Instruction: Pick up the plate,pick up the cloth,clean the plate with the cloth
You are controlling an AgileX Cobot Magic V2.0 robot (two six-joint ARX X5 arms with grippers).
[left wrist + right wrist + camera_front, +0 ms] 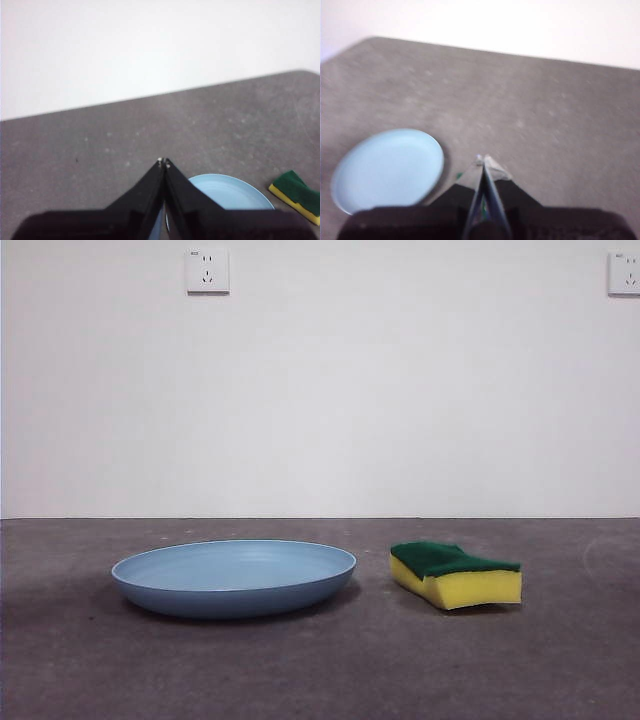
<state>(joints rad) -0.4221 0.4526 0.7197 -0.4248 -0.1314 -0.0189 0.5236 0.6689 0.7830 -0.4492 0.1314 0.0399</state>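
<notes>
On the grey surface (320, 670) the wide, shallow light-blue plate (234, 576), stiff, smooth and best pinched at its raised rim, lies just beside the soft yellow-and-green sponge (458, 575), while both left hand (164, 161) and right hand (483, 159) hover clenched and empty, their bodies hiding part of each.
</notes>
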